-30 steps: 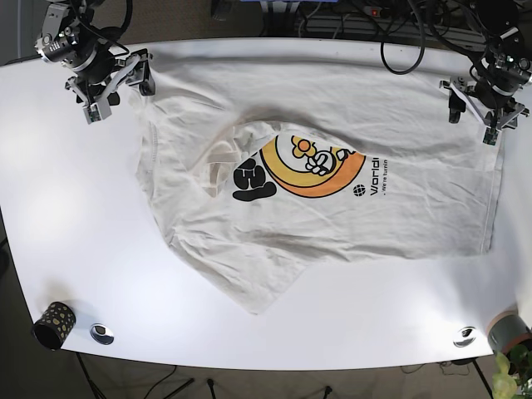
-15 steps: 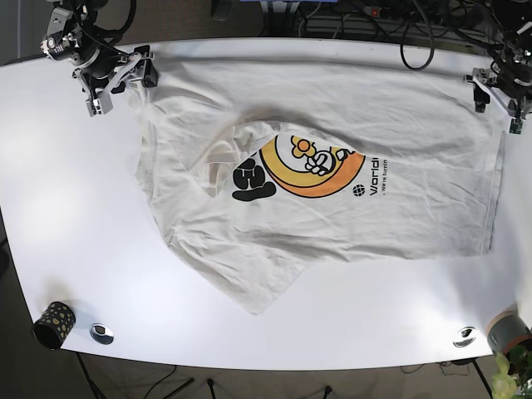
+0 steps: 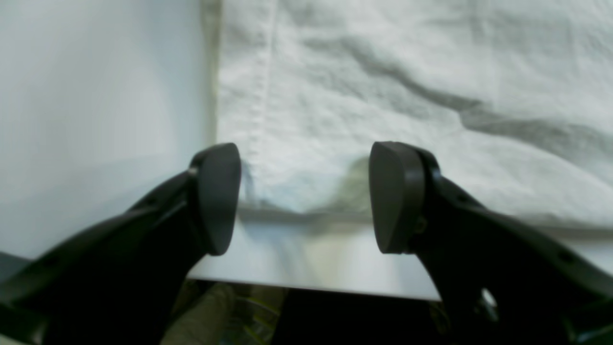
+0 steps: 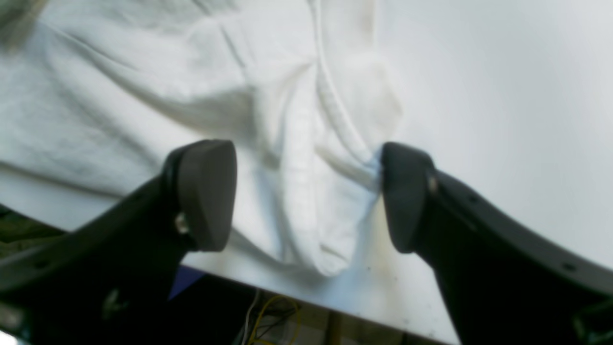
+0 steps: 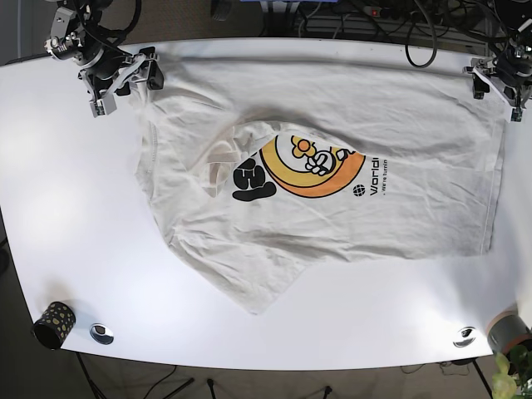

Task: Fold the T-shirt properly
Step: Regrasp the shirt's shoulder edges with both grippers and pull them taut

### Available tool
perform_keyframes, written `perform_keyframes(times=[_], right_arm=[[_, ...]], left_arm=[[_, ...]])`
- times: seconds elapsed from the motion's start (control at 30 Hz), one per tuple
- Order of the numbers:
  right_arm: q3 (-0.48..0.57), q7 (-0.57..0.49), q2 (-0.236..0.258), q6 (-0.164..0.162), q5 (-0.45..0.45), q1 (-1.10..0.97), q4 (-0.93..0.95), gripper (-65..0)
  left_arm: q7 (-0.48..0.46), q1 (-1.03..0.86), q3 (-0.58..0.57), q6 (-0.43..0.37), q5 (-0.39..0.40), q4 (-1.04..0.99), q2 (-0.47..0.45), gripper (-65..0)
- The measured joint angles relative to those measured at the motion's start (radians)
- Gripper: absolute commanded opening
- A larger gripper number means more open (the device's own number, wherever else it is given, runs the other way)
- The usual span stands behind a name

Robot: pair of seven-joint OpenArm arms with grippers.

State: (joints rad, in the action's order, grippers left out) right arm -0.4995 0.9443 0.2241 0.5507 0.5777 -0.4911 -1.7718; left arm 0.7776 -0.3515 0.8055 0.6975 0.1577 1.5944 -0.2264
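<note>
A white T-shirt (image 5: 332, 133) with an orange, yellow and black print lies spread and wrinkled on the white table (image 5: 66, 208). My right gripper (image 5: 125, 90) is open at the shirt's far left corner. In the right wrist view its jaws (image 4: 306, 191) straddle a bunched fold of the shirt (image 4: 143, 96) near the table edge. My left gripper (image 5: 497, 96) is open at the shirt's far right corner. In the left wrist view its jaws (image 3: 301, 196) straddle the hemmed corner of the shirt (image 3: 407, 96). Neither gripper holds cloth.
A black dotted cup (image 5: 54, 324) and a metal disc (image 5: 101, 333) sit at the front left. Another disc (image 5: 465, 336), a grey cup (image 5: 509, 331) and a plant (image 5: 507, 378) are at the front right. Cables (image 5: 416, 33) hang behind the far table edge.
Both grippers have moved down onto the shirt's far corners. The left one travelled farthest, down and outward. The shirt has not moved.
</note>
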Motion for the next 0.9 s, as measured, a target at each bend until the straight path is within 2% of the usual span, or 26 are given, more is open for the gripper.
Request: perform_keyframes(times=[0.43,0.73,0.77,0.83,0.9], right_arm=[[0.000,0.000,0.000,0.000,0.000,0.000,0.000,-21.2],[0.000,0.000,0.000,0.000,0.000,0.000,0.000,-21.4],[0.000,0.000,0.000,0.000,0.000,0.000,0.000,-21.4],[0.000,0.000,0.000,0.000,0.000,0.000,0.000,-23.0],[0.000,0.000,0.000,0.000,-0.001,0.000,0.000,-29.8]], left_arm=[[-0.005,0.028,0.002,0.003,0.000,-0.101,-0.097,-25.6],[-0.027,0.036,-0.050,0.000,0.027,-0.155,-0.118,-26.1],[-0.034,0.037,-0.049,-0.001,0.031,-0.162,-0.118,-27.4],[-0.035,0.047,-0.047,0.000,0.038,-0.172,-0.118,-35.7],[-0.034,0.054,-0.047,0.002,0.038,-0.177,-0.117,-49.9]])
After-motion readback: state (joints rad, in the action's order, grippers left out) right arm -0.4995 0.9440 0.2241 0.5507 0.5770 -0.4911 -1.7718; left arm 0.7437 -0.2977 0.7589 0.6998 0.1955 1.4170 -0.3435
